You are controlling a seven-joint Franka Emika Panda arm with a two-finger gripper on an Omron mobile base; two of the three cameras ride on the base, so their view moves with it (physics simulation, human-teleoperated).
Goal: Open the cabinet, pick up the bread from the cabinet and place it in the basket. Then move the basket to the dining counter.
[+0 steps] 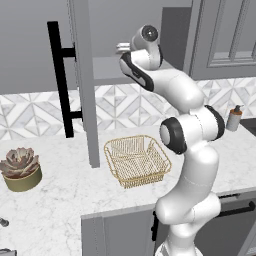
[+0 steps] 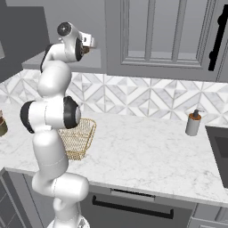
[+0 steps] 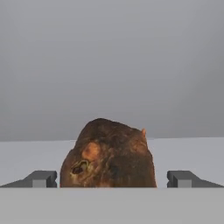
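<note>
The cabinet door point(image 1: 82, 75) stands swung open, its black bar handle point(image 1: 60, 80) facing left. My arm reaches up onto the cabinet shelf point(image 1: 107, 67). In the hand view the brown bread point(image 3: 109, 155) lies on the shelf floor right between my fingertips point(image 3: 41, 178), close to the camera. My gripper point(image 3: 111, 179) is open, with one finger on each side of the loaf and a gap to each. The hand shows at the shelf edge as gripper point(image 1: 122, 48) and gripper point(image 2: 91, 44). The gold wire basket point(image 1: 136, 160) sits empty on the worktop below, also seen as basket point(image 2: 79, 137). The dining counter is out of view.
A potted succulent point(image 1: 21, 170) stands at the left of the marble worktop point(image 1: 65, 200). A soap dispenser point(image 2: 193, 123) stands near the sink point(image 2: 220, 147) at the right. A grey panelled cabinet point(image 2: 164, 35) hangs to the right of the open one.
</note>
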